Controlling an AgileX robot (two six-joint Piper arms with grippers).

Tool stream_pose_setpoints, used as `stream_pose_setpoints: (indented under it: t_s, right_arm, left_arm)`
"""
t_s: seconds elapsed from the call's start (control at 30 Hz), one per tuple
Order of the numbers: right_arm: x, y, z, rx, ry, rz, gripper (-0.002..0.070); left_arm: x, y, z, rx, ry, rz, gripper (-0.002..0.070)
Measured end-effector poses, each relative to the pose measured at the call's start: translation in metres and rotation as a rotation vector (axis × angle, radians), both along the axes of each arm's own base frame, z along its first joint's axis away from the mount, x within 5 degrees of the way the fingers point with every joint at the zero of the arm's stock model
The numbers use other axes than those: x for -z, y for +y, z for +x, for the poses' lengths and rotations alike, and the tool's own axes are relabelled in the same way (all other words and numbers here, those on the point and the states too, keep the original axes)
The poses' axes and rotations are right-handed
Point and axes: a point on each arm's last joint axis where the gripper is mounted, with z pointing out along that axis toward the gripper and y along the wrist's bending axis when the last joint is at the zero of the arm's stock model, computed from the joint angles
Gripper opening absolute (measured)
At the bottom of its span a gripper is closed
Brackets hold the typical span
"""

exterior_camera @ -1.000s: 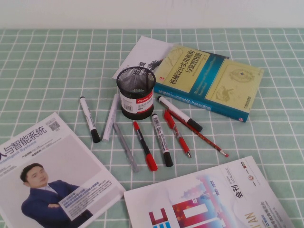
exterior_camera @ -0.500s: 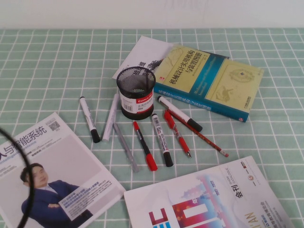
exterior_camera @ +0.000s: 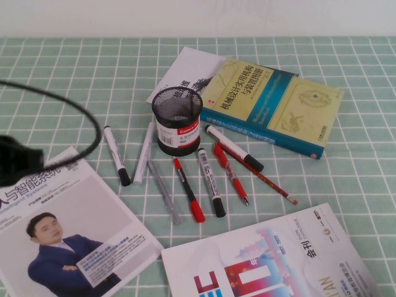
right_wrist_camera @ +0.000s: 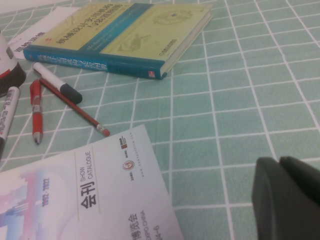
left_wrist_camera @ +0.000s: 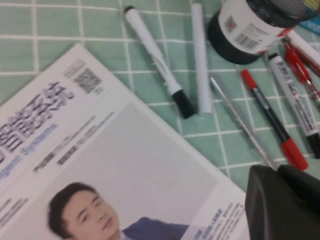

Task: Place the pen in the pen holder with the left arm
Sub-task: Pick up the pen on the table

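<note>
Since a half second ago my left gripper (left_wrist_camera: 280,172) has swung in over the magazine (exterior_camera: 74,229), fingers pressed together, holding nothing, pen (exterior_camera: 116,155) lying on the checked cloth (exterior_camera: 346,179) left of the pen holder (exterior_camera: 177,120), right gripper (right_wrist_camera: 287,165) clenched too, parked near the catalogue (right_wrist_camera: 85,200).
</note>
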Motion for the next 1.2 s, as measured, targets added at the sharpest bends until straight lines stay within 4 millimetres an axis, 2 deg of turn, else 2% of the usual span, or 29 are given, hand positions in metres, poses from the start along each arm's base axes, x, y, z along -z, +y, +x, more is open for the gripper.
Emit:
stream_pose_setpoints:
  t_s: [0.2,0.5,0.67,0.93,1.03,1.13,1.2]
  right_arm:
    - [0.000,0.000,0.000,0.000,0.000,0.000,-0.0020]
    - [0.000,0.000,0.000,0.000,0.000,0.000,-0.0020]
    - [0.000,0.000,0.000,0.000,0.000,0.000,-0.0020]
    - [0.000,0.000,0.000,0.000,0.000,0.000,-0.0020]
    - [0.000,0.000,0.000,0.000,0.000,0.000,-0.0020]
    - [0.000,0.000,0.000,0.000,0.000,0.000,-0.0020]
    - [0.000,0.000,0.000,0.000,0.000,0.000,-0.0020]
  left_arm:
    - [-0.004,-0.032,0.036,0.121,0.060,0.014,-0.0002]
    - [0.023,-0.077,0.098,0.153,0.220,0.095,-0.0003]
    - [0.038,-0.090,0.128,0.137,0.308,0.111,-0.0002]
    - [0.054,-0.093,0.176,0.073,0.343,0.216,0.0005]
    - [0.057,-0.098,0.193,0.085,0.392,0.243,0.0081]
    - [0.065,-0.102,0.205,0.098,0.478,0.268,0.0218]
    - [0.071,-0.103,0.215,0.048,0.513,0.270,0.0305]
